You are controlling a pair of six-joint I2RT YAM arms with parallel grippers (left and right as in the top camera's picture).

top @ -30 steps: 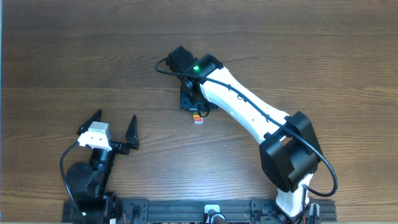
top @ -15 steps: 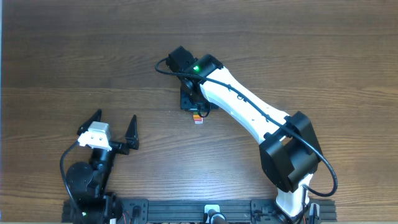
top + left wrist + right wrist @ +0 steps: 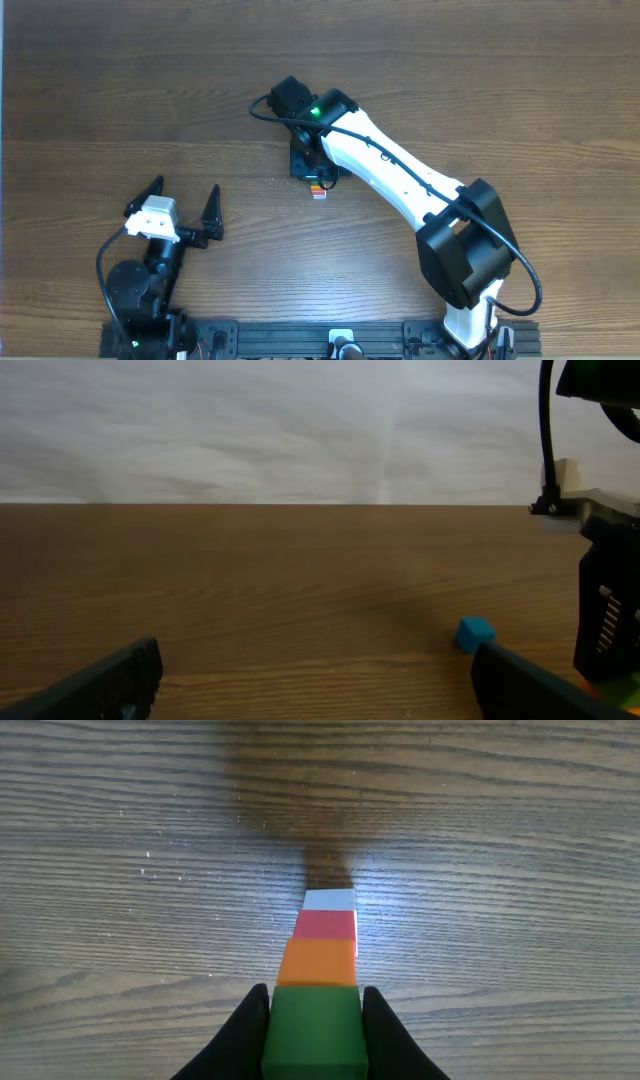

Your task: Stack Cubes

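Grips green cube (image 3: 315, 1032) in right pincer (image 3: 315, 1005), fingers (image 3: 245, 1032) snug on both sides. Sets it atop orange cube (image 3: 318, 962), with red cube (image 3: 325, 924) then white cube (image 3: 329, 900) below, one column mid-desk (image 3: 120, 90). Holds left pincer (image 3: 182, 200) wide apart, low at near-left, well apart from stack. Leaves blue cube (image 3: 476, 632) loose on desk, near right arm (image 3: 390, 170).
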